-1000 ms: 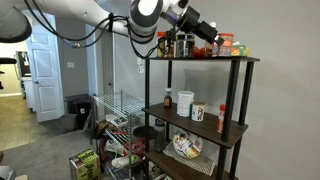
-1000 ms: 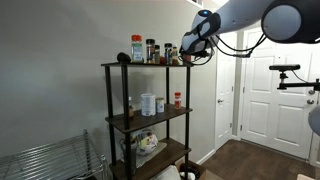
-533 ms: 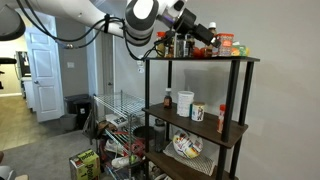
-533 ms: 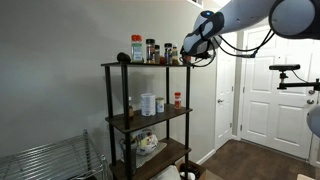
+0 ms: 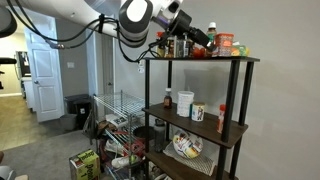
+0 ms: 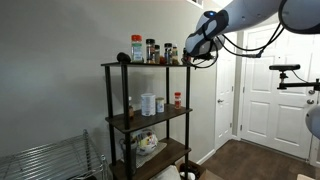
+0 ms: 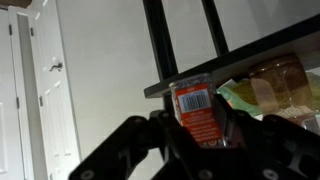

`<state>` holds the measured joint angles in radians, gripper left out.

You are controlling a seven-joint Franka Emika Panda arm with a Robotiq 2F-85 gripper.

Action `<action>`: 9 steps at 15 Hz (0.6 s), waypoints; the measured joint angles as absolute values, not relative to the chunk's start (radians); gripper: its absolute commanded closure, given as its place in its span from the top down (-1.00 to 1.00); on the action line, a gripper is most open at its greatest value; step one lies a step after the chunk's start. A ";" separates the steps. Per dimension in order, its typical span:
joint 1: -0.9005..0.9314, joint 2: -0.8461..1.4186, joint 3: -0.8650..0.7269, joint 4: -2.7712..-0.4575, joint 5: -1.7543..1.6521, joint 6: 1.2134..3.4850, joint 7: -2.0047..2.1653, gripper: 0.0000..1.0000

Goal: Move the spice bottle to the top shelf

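The wrist view shows the spice bottle (image 7: 195,108), red-orange with a barcode label, standing at the edge of the top shelf (image 7: 160,88). My gripper (image 7: 195,128) reaches around it, with one dark finger close against each side, closing on it. In both exterior views the gripper (image 5: 203,40) (image 6: 187,52) is at the end of the top shelf (image 5: 200,60) (image 6: 145,66), level with the jars there. The arm and gripper hide the bottle in the exterior views.
Several dark-lidded jars (image 5: 180,45) (image 6: 150,50) crowd the top shelf, and a green packet (image 7: 250,95) lies just behind the bottle. A white cup (image 5: 185,101) stands on the middle board. A chrome wire rack (image 5: 115,120) stands beside the unit, with doors behind (image 6: 260,90).
The jaws are closing in from wide open onto the bottle. The arm's upper joints have shifted a little away from the shelf, while the gripper stays at the shelf end.
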<state>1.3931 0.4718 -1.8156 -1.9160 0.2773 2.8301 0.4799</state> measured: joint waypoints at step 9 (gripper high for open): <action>1.443 0.472 -1.848 -1.944 0.307 2.842 0.468 -1.00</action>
<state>1.4427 0.4717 -1.8482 -1.9435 0.3068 2.8424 0.4681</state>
